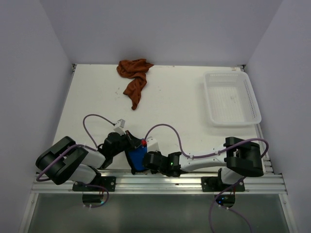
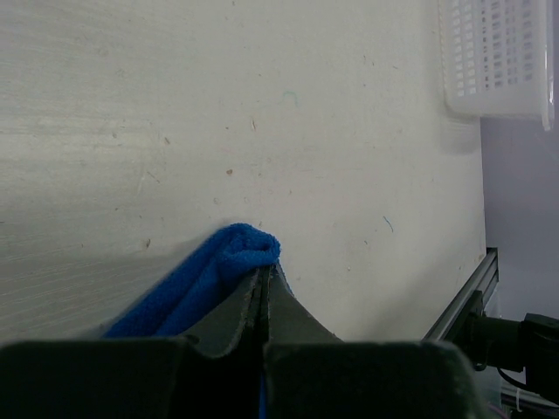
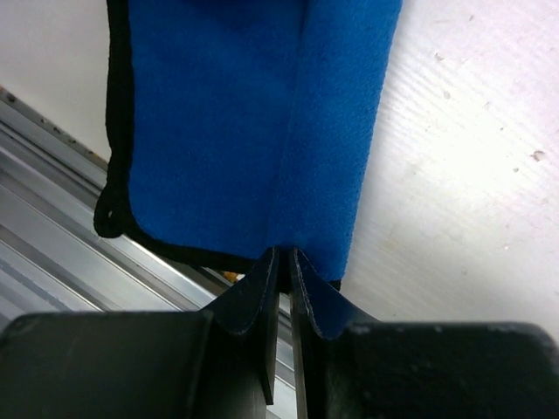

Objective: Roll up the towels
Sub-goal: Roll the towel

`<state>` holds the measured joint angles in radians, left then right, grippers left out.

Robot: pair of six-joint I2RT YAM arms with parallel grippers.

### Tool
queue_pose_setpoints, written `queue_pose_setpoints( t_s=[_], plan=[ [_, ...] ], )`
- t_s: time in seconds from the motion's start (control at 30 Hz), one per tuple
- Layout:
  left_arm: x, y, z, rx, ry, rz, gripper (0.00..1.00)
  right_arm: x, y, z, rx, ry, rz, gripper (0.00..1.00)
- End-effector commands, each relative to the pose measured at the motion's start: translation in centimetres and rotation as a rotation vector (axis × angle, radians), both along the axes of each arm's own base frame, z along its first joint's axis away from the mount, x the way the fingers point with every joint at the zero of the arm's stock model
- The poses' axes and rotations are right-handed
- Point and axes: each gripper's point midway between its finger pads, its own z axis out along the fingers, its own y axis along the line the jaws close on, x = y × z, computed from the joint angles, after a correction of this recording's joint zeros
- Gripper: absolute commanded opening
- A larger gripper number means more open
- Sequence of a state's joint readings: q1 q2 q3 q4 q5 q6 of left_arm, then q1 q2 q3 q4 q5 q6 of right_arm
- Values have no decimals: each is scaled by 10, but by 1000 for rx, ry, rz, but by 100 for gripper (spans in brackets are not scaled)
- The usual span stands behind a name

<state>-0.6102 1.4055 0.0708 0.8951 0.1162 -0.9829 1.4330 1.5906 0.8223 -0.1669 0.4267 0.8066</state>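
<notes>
The blue towel (image 1: 137,158) hangs folded between my two grippers above the table's near edge. My left gripper (image 1: 131,141) is shut on it; in the left wrist view a fold of the blue towel (image 2: 210,275) bulges beside the closed tips of the left gripper (image 2: 265,269). My right gripper (image 1: 146,158) pinches its lower hem; in the right wrist view the blue towel (image 3: 236,131) spreads above the right gripper (image 3: 284,253), whose jaws stand almost together on the dark edge. The rust-brown towel (image 1: 136,80) lies crumpled at the table's far side, away from both grippers.
A white mesh basket (image 1: 210,97) sits at the right back of the table, its corner also in the left wrist view as the basket (image 2: 498,61). The aluminium rail (image 1: 160,182) runs along the near edge, under the blue towel's lower hem.
</notes>
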Motion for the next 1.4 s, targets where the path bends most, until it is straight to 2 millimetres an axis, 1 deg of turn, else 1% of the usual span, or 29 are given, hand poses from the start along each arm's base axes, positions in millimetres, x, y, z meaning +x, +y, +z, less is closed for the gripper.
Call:
queue_pose_setpoints(
  t_s=[0.0, 0.13, 0.3, 0.37, 0.43, 0.47, 0.5, 0.53, 0.6, 0.63, 0.7, 0.73, 0.8, 0.87, 0.93, 0.97, 1.0, 1.03, 1.07, 1.17, 1.27, 1.3, 1.33, 1.37],
  plan=[
    [-16, 26, -33, 127, 49, 31, 0, -5, -1, -8, 7, 18, -19, 13],
    [-17, 28, -34, 130, 51, 32, 0, -3, -2, -8, 1, 12, -22, 13],
    [-17, 28, -31, 125, 39, 34, 0, -7, -1, -14, -2, 31, -20, 13],
    [-16, 27, -29, 120, 31, 36, 0, -8, 0, -13, 1, 31, -15, 13],
    [-15, 26, -26, 115, 19, 32, 0, -8, 2, -5, 18, 29, -15, 13],
    [-22, 31, -33, 130, 36, 28, 0, -7, 1, -3, 20, 27, -20, 15],
    [-22, 30, -33, 129, 36, 20, 0, -6, 0, 8, 46, 21, -31, 16],
    [-23, 30, -33, 132, 36, 15, 0, -5, -5, 9, 51, 19, -44, 17],
    [-23, 30, -33, 131, 34, 15, 0, -3, -7, 19, 92, 10, -55, 21],
    [-23, 31, -33, 131, 32, 16, 0, -3, -7, 29, 127, 9, -55, 22],
    [-23, 30, -32, 131, 29, 17, 0, -3, -10, 32, 142, 11, -58, 26],
    [-23, 30, -32, 130, 25, 14, 0, -3, -11, 39, 163, 10, -58, 27],
    [-22, 30, -31, 131, 19, 12, 0, -2, -14, 44, 184, 12, -66, 28],
    [-22, 30, -31, 134, 14, 10, 0, 3, -18, 55, 234, 6, -97, 30],
    [-23, 31, -32, 136, 12, 11, 0, 9, -24, 59, 267, 8, -130, 31],
    [-23, 31, -32, 138, 13, 11, 0, 17, -30, 63, 309, 15, -164, 32],
    [-24, 31, -33, 138, 16, 10, 0, 20, -33, 62, 329, 23, -181, 34],
    [-23, 32, -33, 139, 14, 11, 0, 22, -41, 53, 335, 42, -202, 36],
    [-24, 31, -33, 138, 14, 9, 0, 31, -41, 59, 394, 74, -226, 37],
    [-23, 31, -33, 137, 14, 9, 0, 41, -47, 54, 469, 122, -264, 38],
    [-24, 31, -34, 139, 16, 8, 0, 40, -45, 50, 482, 152, -257, 42],
    [-24, 31, -34, 139, 16, 8, 0, 37, -41, 50, 491, 173, -246, 43],
    [-24, 31, -34, 140, 15, 7, 0, 37, -40, 44, 483, 188, -248, 45],
    [-24, 31, -35, 141, 18, 6, 0, 37, -36, 44, 516, 206, -255, 45]
  ],
)
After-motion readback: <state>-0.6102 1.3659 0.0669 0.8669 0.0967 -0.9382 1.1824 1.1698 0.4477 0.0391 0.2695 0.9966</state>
